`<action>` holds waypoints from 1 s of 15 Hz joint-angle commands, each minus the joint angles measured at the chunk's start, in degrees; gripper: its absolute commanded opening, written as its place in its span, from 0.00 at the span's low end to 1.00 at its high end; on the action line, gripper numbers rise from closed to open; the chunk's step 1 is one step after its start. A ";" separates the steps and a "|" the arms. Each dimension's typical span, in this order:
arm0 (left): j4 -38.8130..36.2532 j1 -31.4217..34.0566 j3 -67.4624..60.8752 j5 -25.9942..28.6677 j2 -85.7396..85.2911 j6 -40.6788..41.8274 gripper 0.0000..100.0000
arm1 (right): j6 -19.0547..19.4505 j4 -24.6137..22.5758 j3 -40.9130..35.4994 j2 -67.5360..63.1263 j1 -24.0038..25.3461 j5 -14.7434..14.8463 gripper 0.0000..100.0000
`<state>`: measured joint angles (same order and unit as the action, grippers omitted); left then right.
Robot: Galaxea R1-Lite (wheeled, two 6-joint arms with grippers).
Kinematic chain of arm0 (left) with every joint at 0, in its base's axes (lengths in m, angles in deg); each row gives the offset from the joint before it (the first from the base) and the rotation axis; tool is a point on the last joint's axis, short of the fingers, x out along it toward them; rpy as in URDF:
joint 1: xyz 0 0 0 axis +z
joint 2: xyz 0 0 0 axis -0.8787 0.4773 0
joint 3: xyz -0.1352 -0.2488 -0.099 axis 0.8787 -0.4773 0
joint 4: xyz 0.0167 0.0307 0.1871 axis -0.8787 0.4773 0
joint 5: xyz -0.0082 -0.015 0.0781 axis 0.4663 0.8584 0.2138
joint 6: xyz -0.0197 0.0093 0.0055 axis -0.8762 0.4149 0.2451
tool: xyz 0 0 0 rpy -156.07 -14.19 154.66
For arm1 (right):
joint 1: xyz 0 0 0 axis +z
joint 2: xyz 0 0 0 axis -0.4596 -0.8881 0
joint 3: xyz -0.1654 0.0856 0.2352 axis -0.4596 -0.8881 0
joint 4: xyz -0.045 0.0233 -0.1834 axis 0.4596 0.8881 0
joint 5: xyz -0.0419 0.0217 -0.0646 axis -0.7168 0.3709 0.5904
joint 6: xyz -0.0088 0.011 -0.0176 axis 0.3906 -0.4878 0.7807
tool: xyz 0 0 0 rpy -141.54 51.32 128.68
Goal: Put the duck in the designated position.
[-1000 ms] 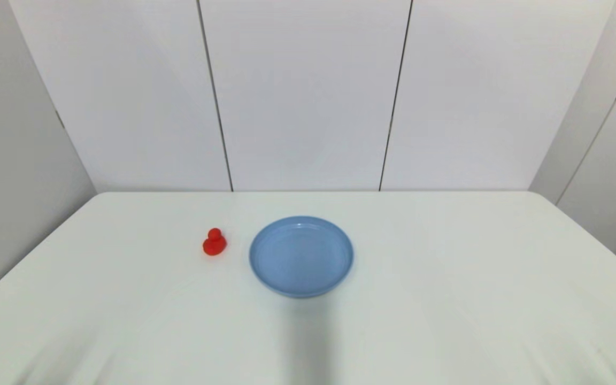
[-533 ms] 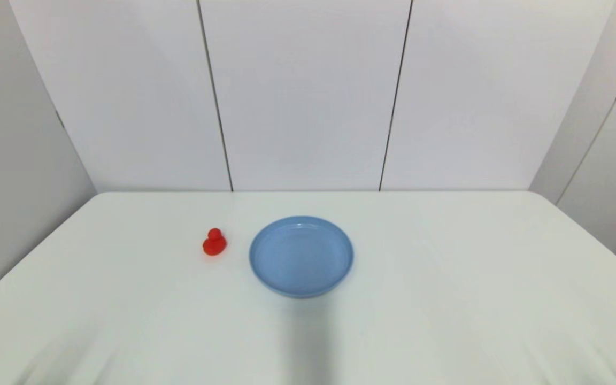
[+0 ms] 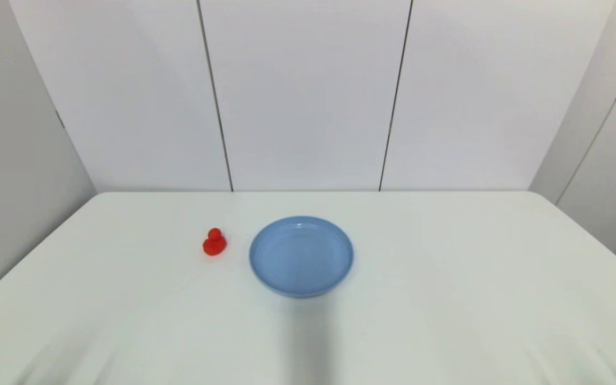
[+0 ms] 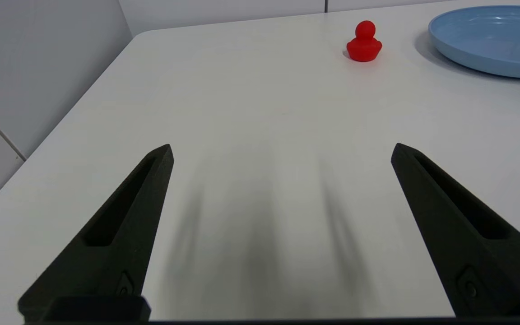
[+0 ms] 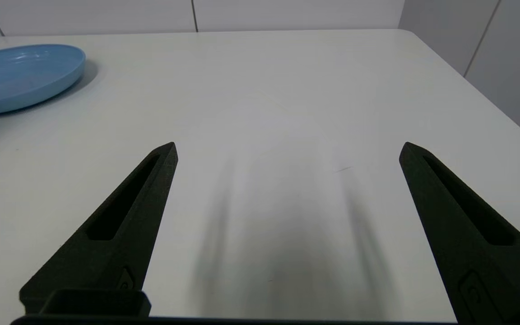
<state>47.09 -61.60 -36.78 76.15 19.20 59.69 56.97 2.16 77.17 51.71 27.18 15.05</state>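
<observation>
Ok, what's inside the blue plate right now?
Nothing shows inside the blue plate; its whole bowl is bare in the head view. The duck stands on the table beside the plate on the robot's left, apart from it. What lies under the plate is covered.

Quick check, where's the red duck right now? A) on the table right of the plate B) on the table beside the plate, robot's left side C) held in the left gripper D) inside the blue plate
B: the duck stands on the white table just left of the blue plate, apart from it; the left gripper is open and well short of it.
</observation>
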 commanded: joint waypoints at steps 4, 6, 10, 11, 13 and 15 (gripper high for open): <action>0.00 0.02 0.00 0.02 -0.10 0.05 1.00 | 0.01 -0.06 0.00 -0.07 0.01 0.00 1.00; 0.00 0.02 0.00 0.02 -0.01 0.05 1.00 | 0.01 -0.06 0.00 -0.07 0.01 0.00 1.00; 0.00 0.02 0.00 0.02 -0.01 0.05 1.00 | 0.01 -0.06 0.00 -0.07 0.01 0.00 1.00; 0.00 0.02 0.00 0.02 -0.01 0.05 1.00 | 0.01 -0.06 0.00 -0.07 0.01 0.00 1.00; 0.00 0.02 0.00 0.02 -0.01 0.05 1.00 | 0.01 0.02 0.00 -0.07 0.01 0.00 1.00; 0.00 0.02 0.00 0.02 -0.01 0.05 1.00 | 0.01 0.02 0.00 -0.07 0.01 0.09 1.00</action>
<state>47.09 -61.60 -36.78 76.18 19.20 59.69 56.97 2.16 77.17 51.71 27.18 15.10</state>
